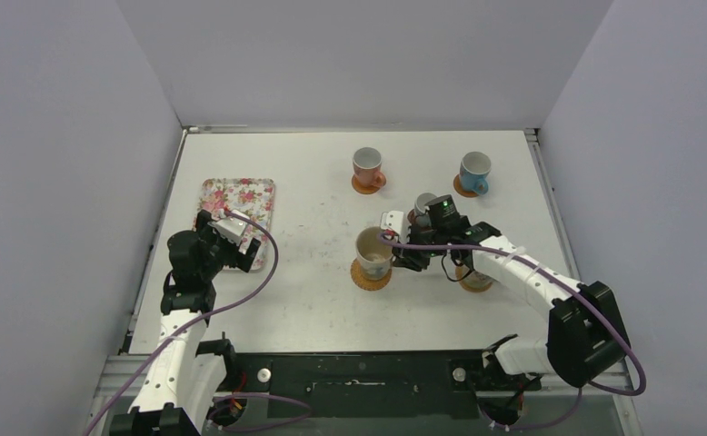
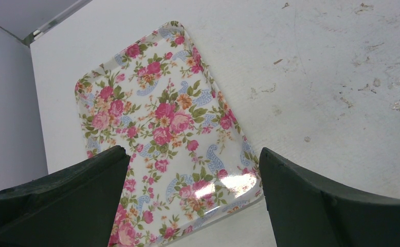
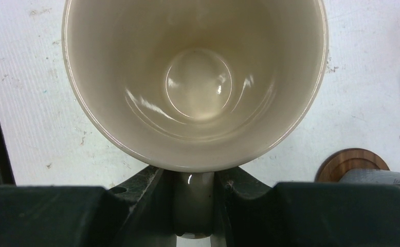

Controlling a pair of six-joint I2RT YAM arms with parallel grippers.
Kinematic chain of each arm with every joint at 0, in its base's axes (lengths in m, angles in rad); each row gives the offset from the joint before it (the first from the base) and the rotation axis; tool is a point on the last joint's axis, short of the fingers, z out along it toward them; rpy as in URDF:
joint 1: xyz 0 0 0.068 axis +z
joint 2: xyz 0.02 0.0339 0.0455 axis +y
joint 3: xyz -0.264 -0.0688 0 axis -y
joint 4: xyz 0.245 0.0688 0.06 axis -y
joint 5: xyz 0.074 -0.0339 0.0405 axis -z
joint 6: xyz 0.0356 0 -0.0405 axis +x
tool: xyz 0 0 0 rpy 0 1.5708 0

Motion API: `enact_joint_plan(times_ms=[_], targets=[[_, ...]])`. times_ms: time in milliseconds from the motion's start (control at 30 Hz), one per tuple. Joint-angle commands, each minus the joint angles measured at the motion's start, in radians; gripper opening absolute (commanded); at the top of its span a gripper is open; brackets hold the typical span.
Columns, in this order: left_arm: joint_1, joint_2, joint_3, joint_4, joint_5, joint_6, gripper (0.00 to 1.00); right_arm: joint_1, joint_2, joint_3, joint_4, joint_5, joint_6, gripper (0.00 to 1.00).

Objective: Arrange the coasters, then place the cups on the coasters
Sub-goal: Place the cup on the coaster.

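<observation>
R wrist cam shows R gripper (image 3: 194, 208) jaws clamped on handle (image 3: 194, 195) of cream mug (image 3: 193, 82); top cam shows coaster (image 1: 371, 279) under it; L gripper (image 2: 193, 162) jaws wide apart above floral tray (image 2: 157, 103).

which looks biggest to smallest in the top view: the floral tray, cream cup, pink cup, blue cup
1. tray
2. cream cup
3. pink cup and blue cup: they look about the same size, so they are not ranked against each other.
</observation>
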Motion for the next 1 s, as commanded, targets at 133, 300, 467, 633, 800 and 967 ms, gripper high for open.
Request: enact_joint_plan(times_ms=[133,300,467,633,800,967], targets=[[-0.002,0.001,-0.004,0.037,0.024,0.004,0.97,-0.013,-0.007,0.025,0.13,-0.095,-0.002,0.0],[-0.002,-0.001,-0.004,0.038,0.024,0.003,0.97,-0.017,-0.005,0.017,0.143,-0.099,-0.002,0.0],[-0.002,-0.001,-0.004,0.038,0.024,0.005,0.97,-0.016,0.002,0.015,0.143,-0.108,-0.005,0.0],[-0.002,0.001,-0.004,0.038,0.024,0.005,0.97,-0.016,0.02,0.016,0.138,-0.115,-0.01,0.0],[-0.003,0.001,-0.004,0.038,0.025,0.004,0.97,-0.017,0.033,0.018,0.13,-0.117,-0.017,0.0],[-0.002,-0.002,-0.004,0.036,0.026,0.004,0.97,-0.014,0.029,0.014,0.13,-0.117,-0.023,0.0]])
